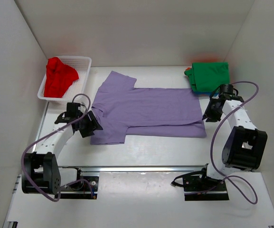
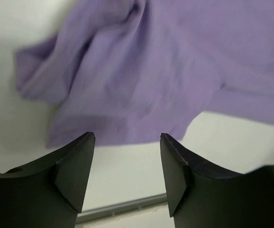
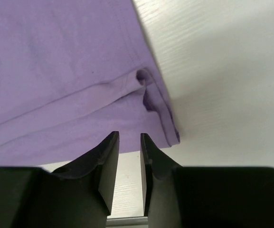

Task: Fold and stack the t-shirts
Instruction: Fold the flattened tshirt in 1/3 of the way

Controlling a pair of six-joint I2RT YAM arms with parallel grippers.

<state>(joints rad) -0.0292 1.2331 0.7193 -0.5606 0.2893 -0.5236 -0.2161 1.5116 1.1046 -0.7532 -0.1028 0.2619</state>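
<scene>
Lavender t-shirt (image 1: 146, 111) lies spread on the table (image 1: 151, 152) between the arms, its near long edge already folded in. Cloth looks light, limp and prone to bunching, so pinch seams: sleeve hem (image 2: 118, 140), bottom hem corner (image 3: 170, 128). Left gripper (image 2: 127, 138) gapes wide and empty; right gripper (image 3: 129, 137) is narrowed to a slit, holding nothing.

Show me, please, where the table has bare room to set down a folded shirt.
Bare table runs along the near side, between the lavender shirt and the metal rail, and along the far side between the white basket and the green shirt. The middle is crowded, covered by the lavender shirt.
</scene>
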